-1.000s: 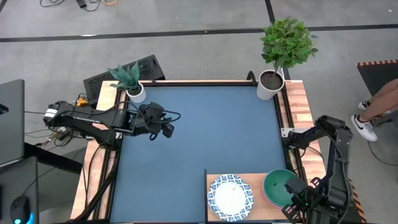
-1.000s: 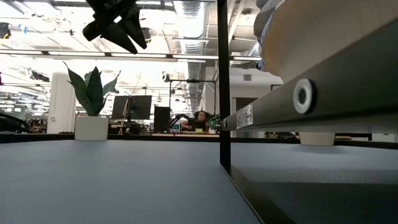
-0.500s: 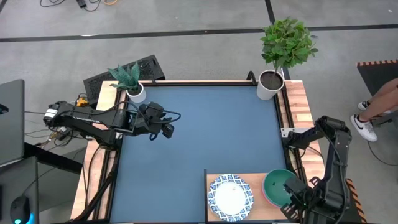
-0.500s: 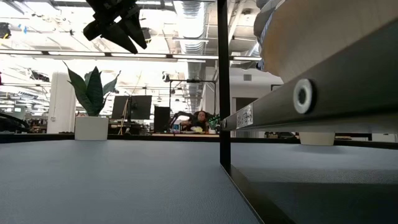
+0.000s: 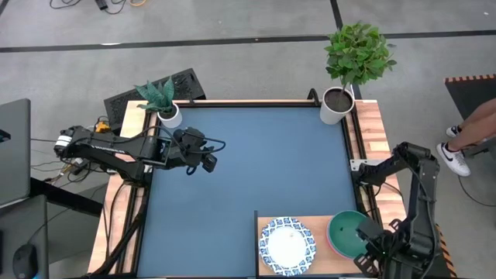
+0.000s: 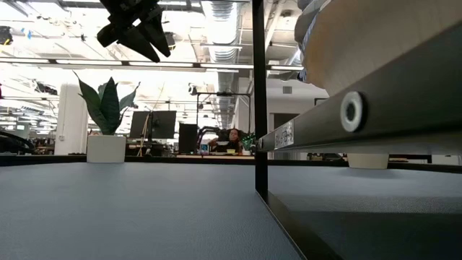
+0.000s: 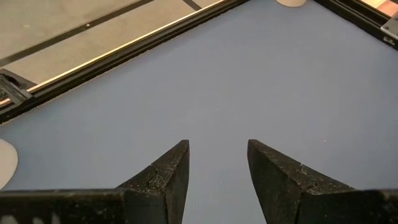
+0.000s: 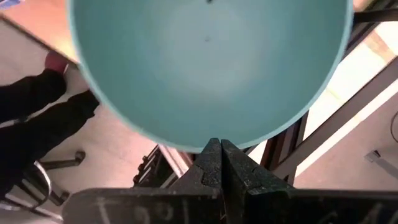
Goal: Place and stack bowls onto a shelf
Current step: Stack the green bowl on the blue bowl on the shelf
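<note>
Dark blue tabletop (image 5: 248, 170) spreads under me, wood-edged, with the shelf (image 5: 310, 225) at its near right corner. Two stacks of bowls sit on that board: a white one with a blue patterned rim (image 5: 287, 246) on top of one, a green bowl (image 5: 346, 230) on top of the other with a pink edge showing beneath it; how many lie under each I cannot tell. Two potted plants stand at the far corners, a spiky one (image 5: 160, 99) and a leafy one (image 5: 353, 62). My right pincer (image 8: 220, 163) is pressed fully closed just at the green bowl's rim (image 8: 211, 68), holding nothing. My left pincer (image 5: 208, 160) hovers over the table's far left, fingers (image 7: 168, 174) apart and empty, well away from the shelf. Someone's legs (image 5: 473, 132) show beyond the right edge.
</note>
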`<control>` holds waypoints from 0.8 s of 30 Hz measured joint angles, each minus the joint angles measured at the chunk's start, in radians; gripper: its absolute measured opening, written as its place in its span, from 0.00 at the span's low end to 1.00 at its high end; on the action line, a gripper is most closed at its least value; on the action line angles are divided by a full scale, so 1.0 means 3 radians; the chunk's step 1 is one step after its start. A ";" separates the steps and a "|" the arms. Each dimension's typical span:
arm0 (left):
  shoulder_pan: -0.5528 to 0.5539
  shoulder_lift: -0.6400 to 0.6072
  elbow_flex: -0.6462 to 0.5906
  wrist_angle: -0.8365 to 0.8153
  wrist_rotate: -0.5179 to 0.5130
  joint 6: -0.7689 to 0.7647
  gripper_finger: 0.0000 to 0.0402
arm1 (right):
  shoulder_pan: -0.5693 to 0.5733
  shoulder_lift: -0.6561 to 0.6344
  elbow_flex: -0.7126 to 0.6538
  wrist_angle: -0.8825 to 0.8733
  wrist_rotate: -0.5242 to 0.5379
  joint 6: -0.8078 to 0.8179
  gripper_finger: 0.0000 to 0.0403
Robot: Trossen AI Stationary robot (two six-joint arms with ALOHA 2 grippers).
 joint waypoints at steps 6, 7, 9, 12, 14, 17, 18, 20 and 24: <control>0.0000 0.0000 0.0000 0.0001 0.0001 -0.0003 0.37 | 0.0015 0.0004 -0.0101 0.0010 -0.0022 0.0069 0.05; 0.0000 0.0000 0.0000 0.0001 0.0002 -0.0003 0.37 | 0.0015 0.0004 -0.0105 -0.0002 -0.0021 0.0069 0.05; 0.0000 0.0000 0.0000 0.0001 0.0007 -0.0003 0.37 | 0.0018 0.0004 -0.0105 -0.0001 -0.0020 0.0069 0.05; 0.0000 0.0000 0.0000 0.0002 0.0013 -0.0005 0.37 | 0.0018 0.0004 -0.0105 -0.0001 0.0005 0.0069 0.05; 0.0001 0.0000 0.0000 0.0003 0.0011 -0.0005 0.37 | 0.0018 0.0004 -0.0113 -0.0002 0.0056 0.0069 0.05; 0.0001 0.0000 0.0000 0.0004 0.0011 -0.0006 0.37 | 0.0017 0.0004 -0.0131 0.0007 0.0046 0.0048 0.05; 0.0001 0.0000 0.0000 0.0003 0.0011 -0.0006 0.37 | 0.0014 -0.0004 -0.0131 0.0031 0.0042 0.0041 0.05; 0.0000 0.0000 0.0000 0.0003 0.0011 -0.0006 0.37 | 0.0014 -0.0033 -0.0131 0.0084 0.0035 0.0052 0.05; 0.0000 0.0000 0.0000 0.0005 0.0013 -0.0015 0.37 | 0.0014 -0.0078 -0.0130 0.0175 -0.0011 0.0066 0.05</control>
